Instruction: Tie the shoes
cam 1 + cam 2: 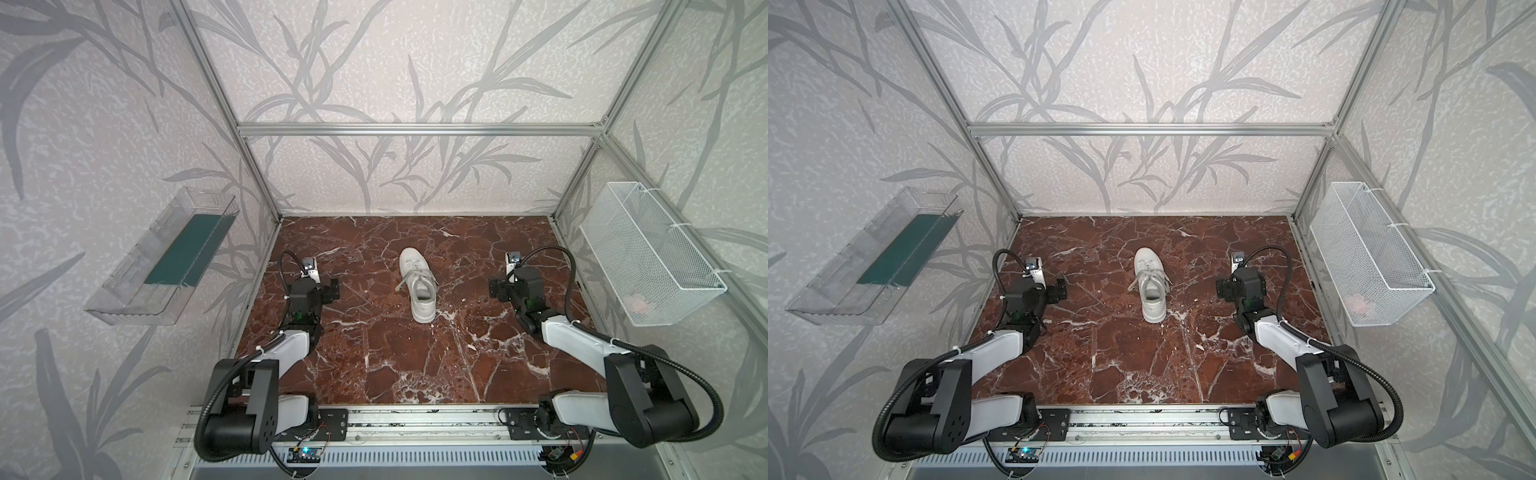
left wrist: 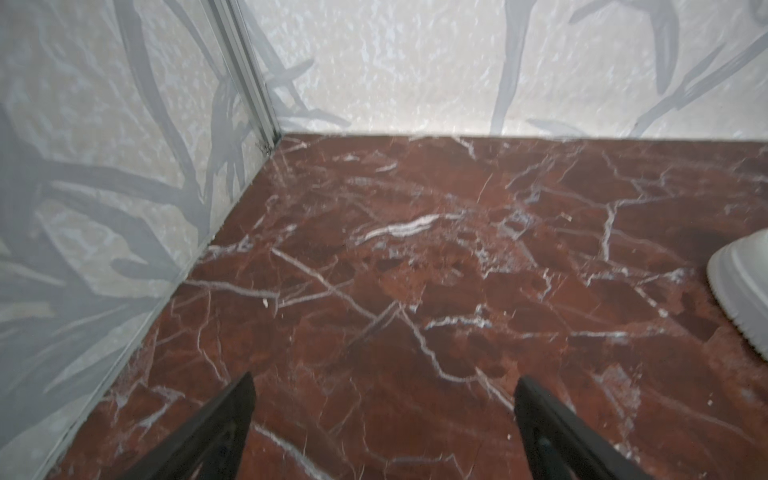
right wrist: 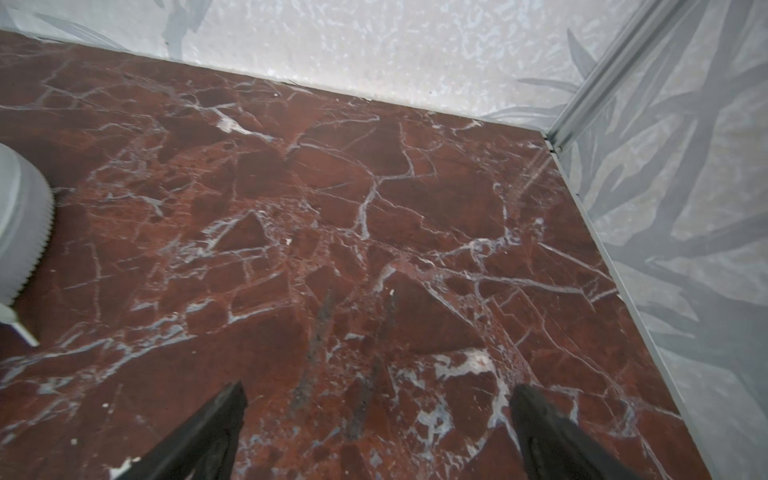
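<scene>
One white shoe (image 1: 418, 286) mid-table (image 1: 374, 365), laces (image 1: 404, 283) trailing loose on both sides, no bow visible; left tool (image 2: 384, 424) and right tool (image 3: 376, 428) spread, empty, well apart from it; tying outstanding.

We see a red marble floor (image 1: 374, 365), leaf-patterned walls (image 1: 374, 62), an aluminium frame (image 1: 415, 129), and a wire basket (image 1: 648, 257).
</scene>
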Available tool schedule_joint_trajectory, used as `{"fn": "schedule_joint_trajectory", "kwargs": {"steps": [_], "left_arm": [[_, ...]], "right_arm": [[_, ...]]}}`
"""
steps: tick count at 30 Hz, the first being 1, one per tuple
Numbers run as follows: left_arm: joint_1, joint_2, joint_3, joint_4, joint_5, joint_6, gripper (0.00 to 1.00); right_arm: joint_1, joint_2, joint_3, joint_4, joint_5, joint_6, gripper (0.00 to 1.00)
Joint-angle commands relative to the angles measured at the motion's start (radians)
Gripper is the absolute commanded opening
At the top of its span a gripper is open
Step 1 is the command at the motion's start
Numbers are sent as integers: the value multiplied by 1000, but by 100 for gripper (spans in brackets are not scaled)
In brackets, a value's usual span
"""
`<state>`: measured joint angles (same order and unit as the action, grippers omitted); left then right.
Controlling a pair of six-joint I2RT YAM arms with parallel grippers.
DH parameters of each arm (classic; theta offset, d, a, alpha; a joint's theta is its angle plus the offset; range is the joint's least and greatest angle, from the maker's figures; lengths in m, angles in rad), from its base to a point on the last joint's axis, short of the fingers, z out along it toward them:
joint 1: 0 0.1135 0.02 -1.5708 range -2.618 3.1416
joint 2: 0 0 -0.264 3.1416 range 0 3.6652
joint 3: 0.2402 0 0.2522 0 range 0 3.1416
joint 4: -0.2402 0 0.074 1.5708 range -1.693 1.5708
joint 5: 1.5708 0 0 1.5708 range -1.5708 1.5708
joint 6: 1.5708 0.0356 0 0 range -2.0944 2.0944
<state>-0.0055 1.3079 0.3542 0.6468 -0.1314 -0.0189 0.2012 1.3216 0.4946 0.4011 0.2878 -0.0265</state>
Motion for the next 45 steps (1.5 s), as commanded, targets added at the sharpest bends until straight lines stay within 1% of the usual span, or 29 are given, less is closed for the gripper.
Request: {"fn": "schedule_joint_trajectory", "kwargs": {"steps": [1,3,5,7,8,10,11,13,14,15,16,18,19,20,22,25,27,29,41,42,43,44,45], "left_arm": [[8,45,-37,219,-50,-21,99],[7,102,-82,352,-49,-22,99],[8,190,-121,501,-34,-20,99],[8,324,-159,737,-2,5,99],[7,313,-166,736,-11,7,99],[8,227,-135,550,-25,-17,99],[7,215,-111,481,-30,-18,99],[8,235,-57,413,-24,-10,99],[9,264,-39,421,-20,-3,99],[7,271,-19,402,-24,3,99],[10,246,3,314,-20,-11,99],[10,244,40,235,-44,-16,99],[11,250,27,267,-46,-22,99],[11,265,18,316,-54,-16,99],[9,251,29,271,-62,-22,99],[8,264,21,312,-63,-14,99],[8,255,26,284,-54,-16,99],[7,263,22,305,-55,-13,99],[9,259,23,295,-51,-13,99],[9,260,22,298,-44,-11,99],[8,256,12,315,6,7,99],[8,249,-17,361,70,25,99],[10,250,-66,463,136,41,99]], "right_arm": [[-27,0,-41,162,11,-6,99],[-35,22,-61,223,14,-11,99],[-39,48,-74,277,9,-19,99],[-42,87,-73,298,-2,-20,99],[-42,108,-81,326,0,-16,99],[-42,160,-108,427,-4,-17,99],[-42,188,-124,481,-5,-19,99],[-42,259,-163,644,-24,-37,99],[-42,281,-172,700,-43,-54,99],[-40,270,-171,680,-52,-54,99],[-42,248,-156,619,-55,-47,99],[-43,216,-107,475,-49,-35,99],[-49,219,-95,454,-63,-31,99],[-63,226,-102,478,-91,-26,99],[-68,228,-104,484,-99,-25,99],[-68,225,-100,472,-101,-25,99],[-68,225,-100,473,-101,-25,99],[-68,225,-101,472,-101,-24,99],[-68,225,-100,472,-100,-24,99],[-68,225,-100,472,-101,-24,99],[-68,225,-100,473,-100,-24,99],[-68,225,-100,473,-100,-24,99],[-68,225,-101,473,-101,-24,99]]}}
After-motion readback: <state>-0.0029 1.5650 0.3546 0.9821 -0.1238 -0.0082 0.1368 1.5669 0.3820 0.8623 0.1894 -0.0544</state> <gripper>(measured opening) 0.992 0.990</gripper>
